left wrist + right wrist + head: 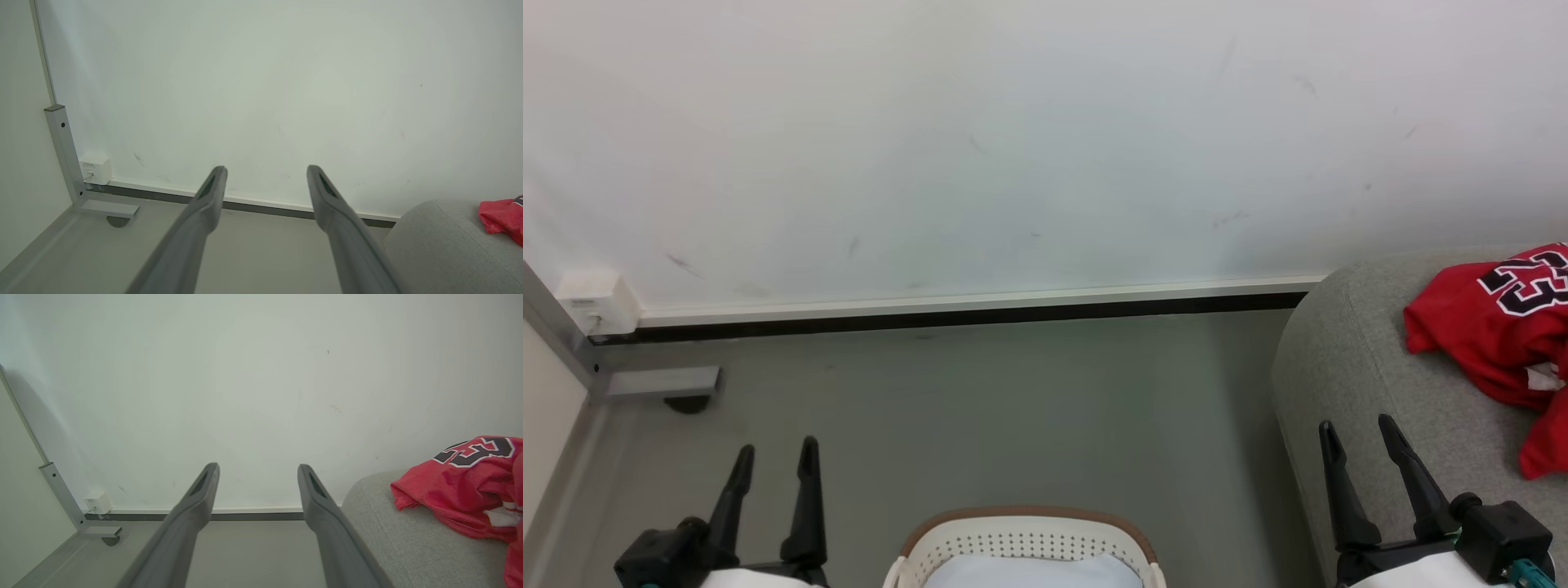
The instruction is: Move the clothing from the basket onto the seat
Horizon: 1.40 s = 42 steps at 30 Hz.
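Grippers: left gripper (778, 445) and right gripper (1356, 422), both spread wide, empty.
Basket: cream perforated plastic laundry basket (1029, 514), low between them.
Clothing: red number-23 jersey (1486, 335) on grey fabric sofa seat (1356, 367), rightward, nearer the right gripper.

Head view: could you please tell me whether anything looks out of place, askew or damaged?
The red number 23 jersey lies crumpled, not folded, on the grey sofa, and dark scuffs mark the white wall. Nothing looks spilled or broken.
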### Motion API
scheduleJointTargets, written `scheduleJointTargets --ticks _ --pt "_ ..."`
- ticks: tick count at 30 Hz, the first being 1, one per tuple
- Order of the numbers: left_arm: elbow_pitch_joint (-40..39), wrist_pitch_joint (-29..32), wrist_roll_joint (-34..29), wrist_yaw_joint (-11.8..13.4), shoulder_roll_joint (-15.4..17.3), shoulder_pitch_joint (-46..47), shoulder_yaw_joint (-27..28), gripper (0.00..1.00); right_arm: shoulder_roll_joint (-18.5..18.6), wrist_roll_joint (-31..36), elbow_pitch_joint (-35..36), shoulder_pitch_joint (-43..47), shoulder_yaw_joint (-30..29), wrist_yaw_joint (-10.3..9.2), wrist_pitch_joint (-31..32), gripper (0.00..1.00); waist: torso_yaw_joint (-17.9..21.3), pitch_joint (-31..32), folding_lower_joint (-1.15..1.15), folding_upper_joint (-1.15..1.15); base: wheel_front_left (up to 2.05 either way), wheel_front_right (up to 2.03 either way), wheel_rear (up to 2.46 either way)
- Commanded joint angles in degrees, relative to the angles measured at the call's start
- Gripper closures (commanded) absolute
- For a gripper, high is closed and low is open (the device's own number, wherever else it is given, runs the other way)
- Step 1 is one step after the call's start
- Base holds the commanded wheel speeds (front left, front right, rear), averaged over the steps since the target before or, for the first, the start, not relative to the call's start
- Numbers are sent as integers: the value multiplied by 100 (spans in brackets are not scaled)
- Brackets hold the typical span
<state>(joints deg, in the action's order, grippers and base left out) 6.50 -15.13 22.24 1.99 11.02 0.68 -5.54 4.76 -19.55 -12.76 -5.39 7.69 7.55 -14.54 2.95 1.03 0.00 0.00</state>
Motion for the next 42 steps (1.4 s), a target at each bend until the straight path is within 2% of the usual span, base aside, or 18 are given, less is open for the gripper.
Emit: scheduleJointTargets --ticks 1,6,7,10,25,42 --pt "19 -2 -77 -47 -32 -74 56 0 -14 25 -10 -23 13 -13 -18 0 4 3 0 0 0 0 0" --pt "98 -2 -184 -171 -133 -100 194 0 -11 7 -11 -5 39 -13 -16 0 9 19 0 0 0 0 0" --pt "106 3 -93 -167 -149 -14 168 100 -6 -10 -24 13 43 0 -10 100 11 18 0 0 0 0 0" --pt "225 36 -12 -174 -190 -38 157 100 -12 -96 -103 102 51 1 9 100 9 17 0 0 0 0 0" --pt "327 467 1393 -330 -312 92 374 100 -16 -1573 -101 53 -209 -1 400 100 -28 1 0 0 0 0 0" --pt "421 862 2706 -476 -425 211 569 100 -30 -2936 -97 5 -463 -2 774 100 -69 -18 0 0 0 0 0"
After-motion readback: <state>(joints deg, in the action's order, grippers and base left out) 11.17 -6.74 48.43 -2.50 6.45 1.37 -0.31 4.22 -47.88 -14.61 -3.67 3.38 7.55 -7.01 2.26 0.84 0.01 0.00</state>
